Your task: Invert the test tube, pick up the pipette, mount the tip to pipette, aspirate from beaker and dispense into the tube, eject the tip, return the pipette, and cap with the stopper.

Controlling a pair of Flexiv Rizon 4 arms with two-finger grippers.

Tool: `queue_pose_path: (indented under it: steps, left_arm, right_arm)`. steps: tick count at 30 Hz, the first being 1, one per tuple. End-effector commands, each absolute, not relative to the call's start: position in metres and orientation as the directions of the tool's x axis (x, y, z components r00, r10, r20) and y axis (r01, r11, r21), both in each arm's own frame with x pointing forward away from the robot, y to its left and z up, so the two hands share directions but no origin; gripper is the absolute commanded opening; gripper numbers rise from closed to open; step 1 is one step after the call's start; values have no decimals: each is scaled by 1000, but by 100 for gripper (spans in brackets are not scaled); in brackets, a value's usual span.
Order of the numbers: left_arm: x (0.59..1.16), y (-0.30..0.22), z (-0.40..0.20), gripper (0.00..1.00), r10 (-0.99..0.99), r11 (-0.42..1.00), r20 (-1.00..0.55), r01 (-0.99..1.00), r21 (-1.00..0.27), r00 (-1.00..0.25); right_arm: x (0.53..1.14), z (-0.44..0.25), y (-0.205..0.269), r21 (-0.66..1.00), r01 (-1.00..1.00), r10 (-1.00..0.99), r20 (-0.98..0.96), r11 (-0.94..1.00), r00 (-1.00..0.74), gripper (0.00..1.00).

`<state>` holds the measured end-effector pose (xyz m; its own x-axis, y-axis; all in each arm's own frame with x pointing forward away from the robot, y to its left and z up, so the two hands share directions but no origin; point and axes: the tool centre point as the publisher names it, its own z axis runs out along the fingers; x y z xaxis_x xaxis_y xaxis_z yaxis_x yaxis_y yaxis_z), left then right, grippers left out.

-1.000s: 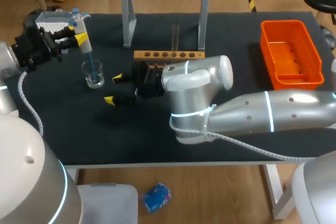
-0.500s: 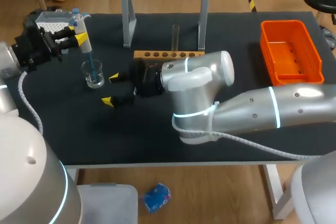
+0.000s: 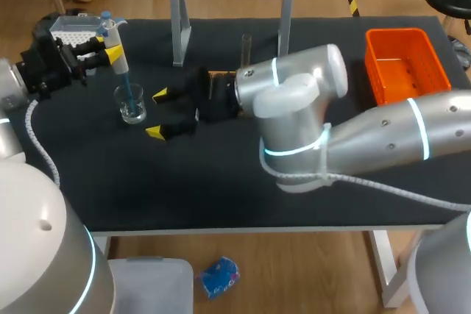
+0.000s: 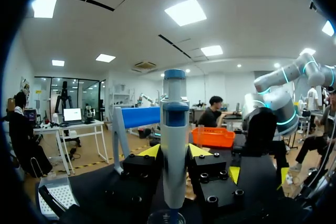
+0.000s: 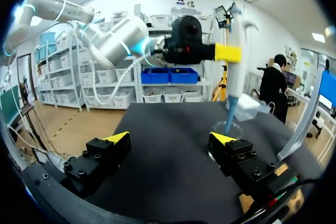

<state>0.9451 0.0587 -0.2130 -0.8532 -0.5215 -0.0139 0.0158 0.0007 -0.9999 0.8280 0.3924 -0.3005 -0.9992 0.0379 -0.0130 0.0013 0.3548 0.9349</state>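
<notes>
Two claws show in the head view. My left claw is clamped on the pipette, its yellow tips pressing the body from both sides. Below the claw, the pipette's blue lower end dips into the glass beaker on the tabletop. My right claw hangs just beside the beaker, spread wide and gripping nothing. Its own wrist view adds detail: dark tabletop lies between the fingers, with beaker and pipette ahead of the claw. The left wrist view catches only the beaker's rim under the claw. From the head view, the test tube stands upright behind my right arm.
</notes>
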Motion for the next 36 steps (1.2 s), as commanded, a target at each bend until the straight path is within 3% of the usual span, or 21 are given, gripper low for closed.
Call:
queue_pose_path:
  steps: [1,21,36]
  left_arm:
    - [945,58,-214,0,-523,0,-15,18,-1000,-852]
    - [945,58,-214,0,-523,0,-15,18,-1000,-852]
    - [945,58,-214,0,-523,0,-15,18,-1000,-852]
  right_arm:
    - [831,-263,339,915,-16,-88,21,404,-996,100]
    - [868,-181,319,911,-136,-293,-18,390,-956,100]
    - [908,-132,359,926,-175,-348,-51,335,-936,100]
